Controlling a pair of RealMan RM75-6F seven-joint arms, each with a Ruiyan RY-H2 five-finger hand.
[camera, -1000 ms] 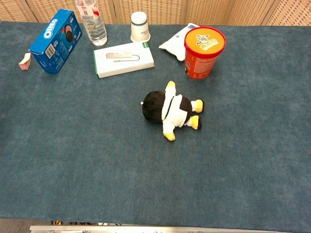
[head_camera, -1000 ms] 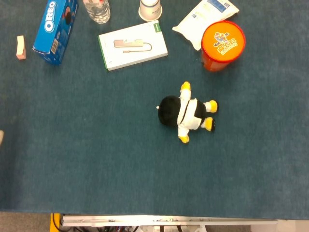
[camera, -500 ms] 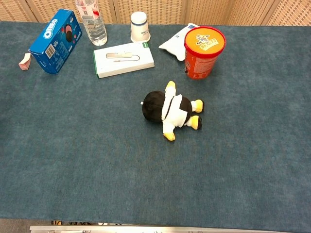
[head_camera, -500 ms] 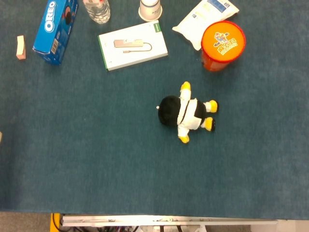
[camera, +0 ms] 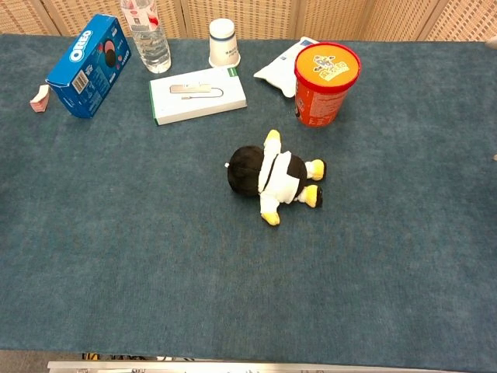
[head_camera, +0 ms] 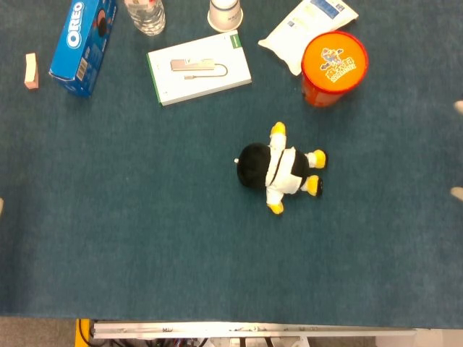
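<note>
A black and white plush penguin (head_camera: 278, 171) with yellow feet lies on its side in the middle of the blue tablecloth (head_camera: 145, 238); the chest view shows the penguin (camera: 273, 176) too. My right hand (head_camera: 458, 193) shows only as two pale fingertips at the right edge of the head view, spread well apart with nothing between them, far right of the penguin. The chest view catches the same hand (camera: 495, 158) as specks at its right edge. My left hand (head_camera: 1, 206) is a bare sliver at the left edge; its fingers are hidden.
Along the far side stand a blue Oreo box (head_camera: 83, 45), a water bottle (head_camera: 145, 14), a white flat box (head_camera: 199, 67), a white cup (head_camera: 225, 14), a white pouch (head_camera: 307, 25) and an orange canister (head_camera: 333, 66). A small pink block (head_camera: 30, 70) lies far left.
The fingertips of my right hand have come into view at the right edge. The sliver of my left hand stays at the left edge. The objects have not moved.
</note>
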